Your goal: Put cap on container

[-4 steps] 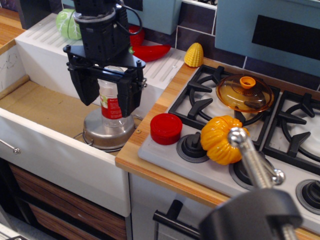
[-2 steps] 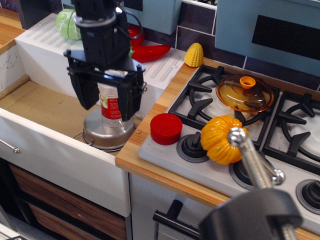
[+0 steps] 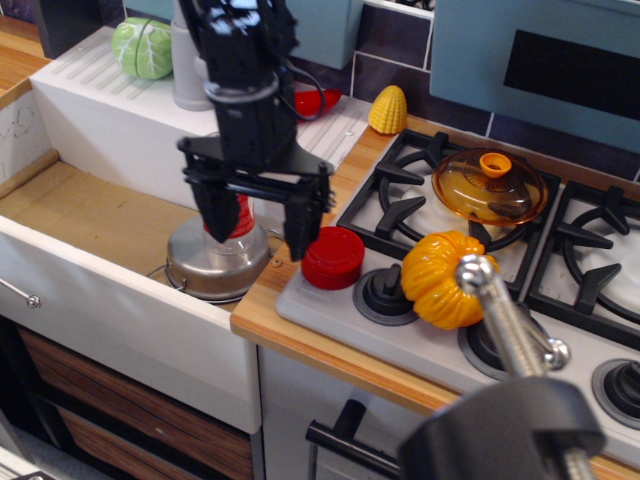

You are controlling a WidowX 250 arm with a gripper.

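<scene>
Red plastic cap [image 3: 333,257]: short, round, standing flat on the pale stove edge, at 9 o'clock of a black burner knob [image 3: 385,290].

Container [image 3: 237,215]: its red label band and clear lower part show, upright in the steel pot [image 3: 213,262] in the sink, mostly hidden behind the arm; whether it touches the finger in front is hard to tell.

Gripper [image 3: 258,223]: black, pointing down, fingers spread wide with nothing between them. Left-hand fingertip [image 3: 222,224] lies in front of the container; right-hand one [image 3: 297,240] is just at 10 o'clock of the cap.

Orange toy pumpkin [image 3: 447,279]: at 3 o'clock of the cap, on the stove front.

Amber glass lid [image 3: 489,185]: on a burner grate, at 12 o'clock of the pumpkin.

Yellow toy corn [image 3: 388,109]: on the counter at 12 o'clock of the cap.

Green toy cabbage [image 3: 142,47]: on the drainboard, far 10 o'clock.
</scene>
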